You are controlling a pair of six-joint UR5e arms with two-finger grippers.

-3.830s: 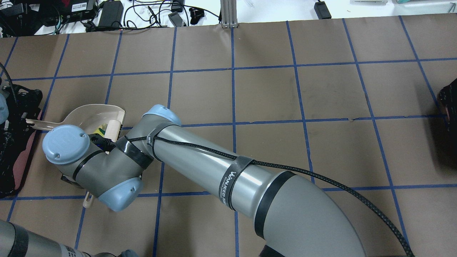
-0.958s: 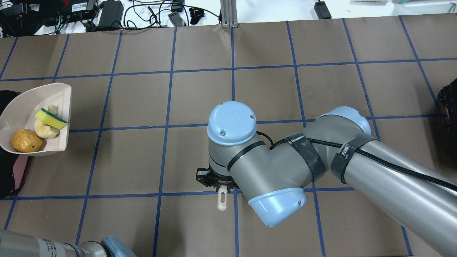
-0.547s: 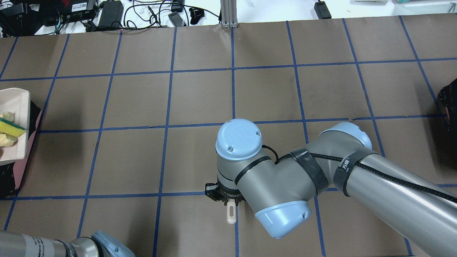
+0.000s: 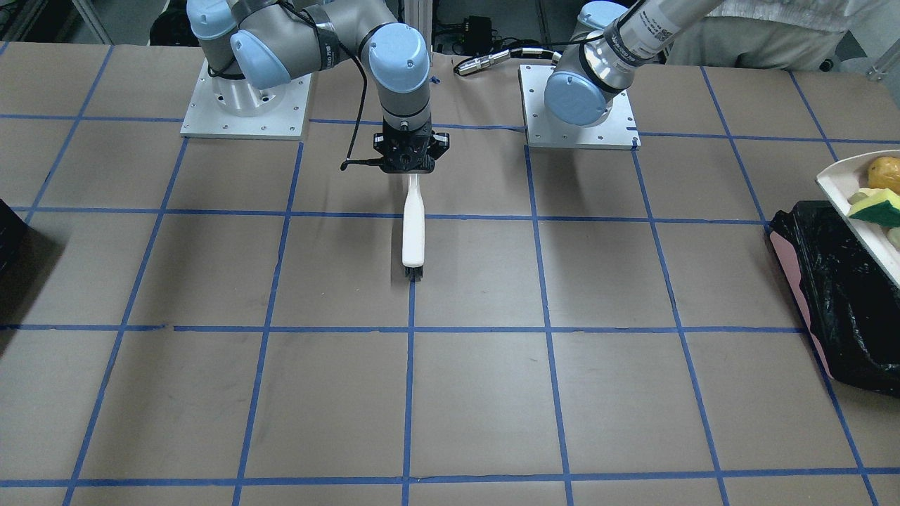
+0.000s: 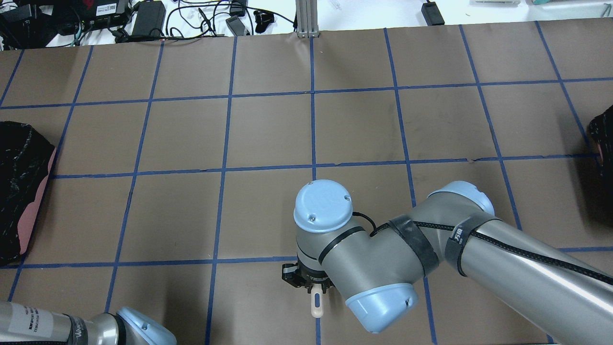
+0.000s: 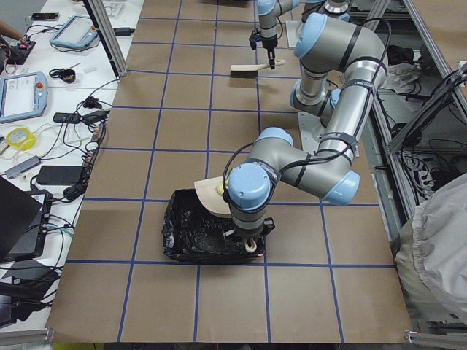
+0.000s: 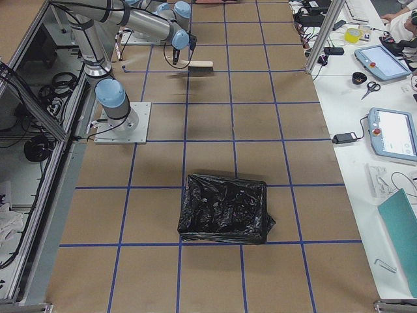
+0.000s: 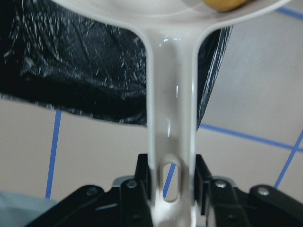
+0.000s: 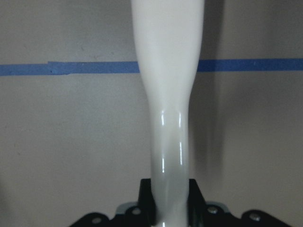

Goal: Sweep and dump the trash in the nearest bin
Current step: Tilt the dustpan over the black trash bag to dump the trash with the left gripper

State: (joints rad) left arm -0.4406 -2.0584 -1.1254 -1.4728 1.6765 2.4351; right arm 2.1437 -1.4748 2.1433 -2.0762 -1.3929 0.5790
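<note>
Pinching the handle of the cream plastic dustpan (image 4: 851,181), the left end effector (image 8: 173,187) is holding the orange-and-yellow trash (image 4: 877,208) over the black-bagged pink bin (image 4: 833,281) for tipping; the right end effector (image 9: 170,196) is pinching the white brush (image 4: 413,232) well apart.

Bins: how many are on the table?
2. The left-end bin sits below the dustpan; the right-end bin sits at the opposite end. No others show.

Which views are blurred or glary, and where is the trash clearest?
Left wrist view: the dustpan handle is soft-focused with glare streaks, the bin liner sparkles, and the trash is an orange sliver at the top edge. Right wrist view: the brush is blurred and glossy. Front-facing view: sharp; trash clear at the right edge.
</note>
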